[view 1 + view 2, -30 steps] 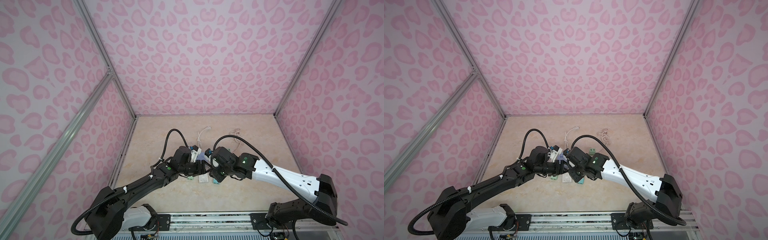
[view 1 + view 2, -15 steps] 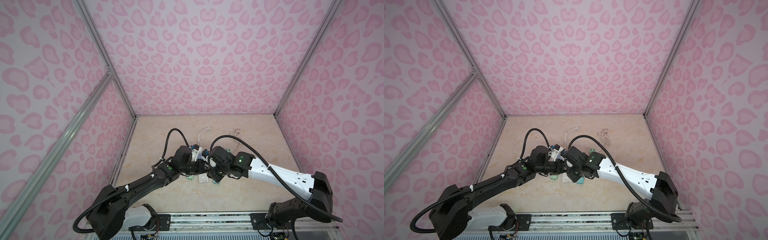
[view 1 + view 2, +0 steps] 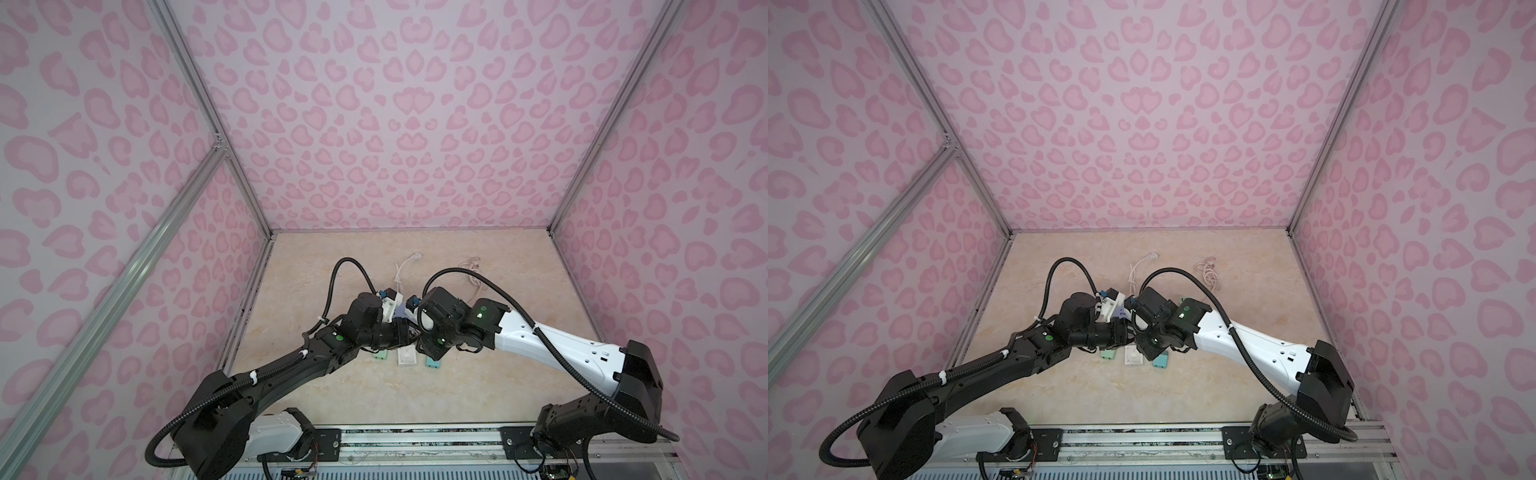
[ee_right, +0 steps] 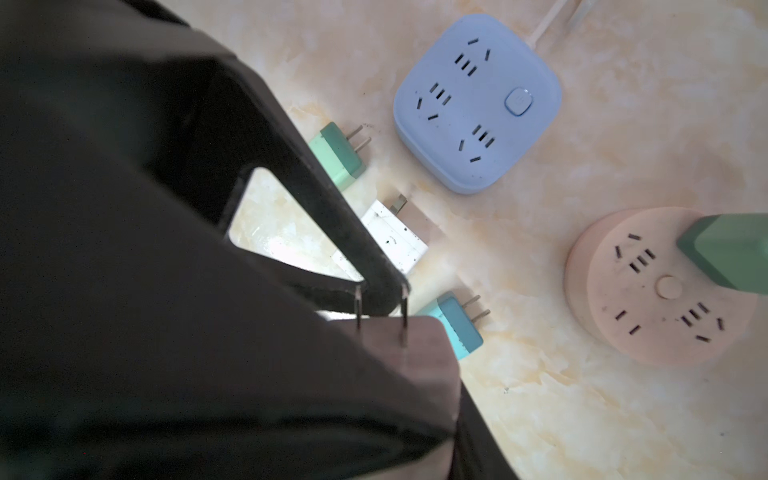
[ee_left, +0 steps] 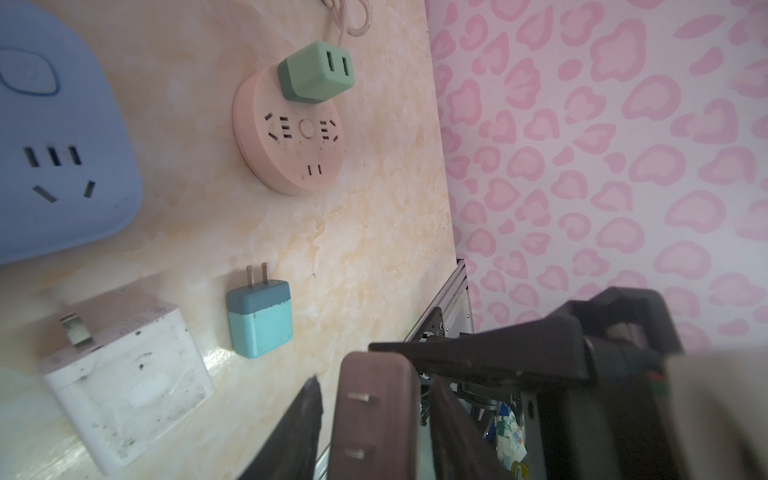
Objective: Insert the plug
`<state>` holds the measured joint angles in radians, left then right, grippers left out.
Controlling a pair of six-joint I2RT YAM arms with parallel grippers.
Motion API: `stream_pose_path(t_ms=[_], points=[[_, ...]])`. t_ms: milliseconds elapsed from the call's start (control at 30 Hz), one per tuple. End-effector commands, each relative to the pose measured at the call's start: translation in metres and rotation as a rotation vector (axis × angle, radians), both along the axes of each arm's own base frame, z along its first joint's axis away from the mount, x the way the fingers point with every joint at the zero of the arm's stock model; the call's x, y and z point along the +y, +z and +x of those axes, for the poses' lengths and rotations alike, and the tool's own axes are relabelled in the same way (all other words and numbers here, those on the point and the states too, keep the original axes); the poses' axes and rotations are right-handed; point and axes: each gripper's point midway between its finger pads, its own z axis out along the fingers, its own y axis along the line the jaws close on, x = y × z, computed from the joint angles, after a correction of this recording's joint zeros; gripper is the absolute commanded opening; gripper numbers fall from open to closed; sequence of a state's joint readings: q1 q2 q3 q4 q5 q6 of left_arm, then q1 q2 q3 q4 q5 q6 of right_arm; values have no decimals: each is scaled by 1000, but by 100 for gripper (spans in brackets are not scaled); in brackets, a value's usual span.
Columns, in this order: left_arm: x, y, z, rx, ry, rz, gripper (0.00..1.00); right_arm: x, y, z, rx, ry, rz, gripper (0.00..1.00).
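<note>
Find the dark brown plug (image 4: 415,374) up off the table, between the two wrists, roughly over the white adapter (image 4: 395,237), with bare prongs. Read the right gripper (image 3: 422,338) as pinching its body and the left gripper (image 5: 374,453) as still open around it, closing in. Judge it light, rigid and smooth-shelled, so liable to twist in a grip. Hold by the flat side faces, well back from the prongs, keeping them square to the blue socket block (image 4: 478,104).
</note>
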<state>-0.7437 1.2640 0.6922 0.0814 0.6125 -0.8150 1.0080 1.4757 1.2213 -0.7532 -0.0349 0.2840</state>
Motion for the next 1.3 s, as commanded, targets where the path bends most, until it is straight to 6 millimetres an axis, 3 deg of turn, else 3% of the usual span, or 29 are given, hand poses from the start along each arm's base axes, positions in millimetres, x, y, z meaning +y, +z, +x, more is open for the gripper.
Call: stream_pose_path(t_ms=[0,200,400,533,600,633,900,1033,1100,1267], points=[[-6,8,-11,-9,-68,-43,45,13,11,13,-52,-23,73,6],[-10,9,-12,-2,-82,-64,37,12,15,15,-44,-29,98,6],[-11,11,-15,-6,-102,-75,37,13,20,17,-35,-19,134,6],[-11,10,-15,-4,-99,-72,23,14,20,18,-30,-13,134,6],[-11,9,-14,-5,-93,-66,5,14,19,18,-28,-12,133,7],[-10,8,-13,-6,-87,-61,3,15,19,18,-26,-13,136,9],[-11,4,-6,6,-47,-56,3,20,16,20,-17,-18,147,17],[-12,6,-2,11,-25,-68,3,20,15,21,-16,-20,155,31],[-13,8,0,16,-12,-78,3,20,15,24,-18,-26,154,49],[-14,18,6,19,27,-112,3,15,23,28,-44,-47,173,73]])
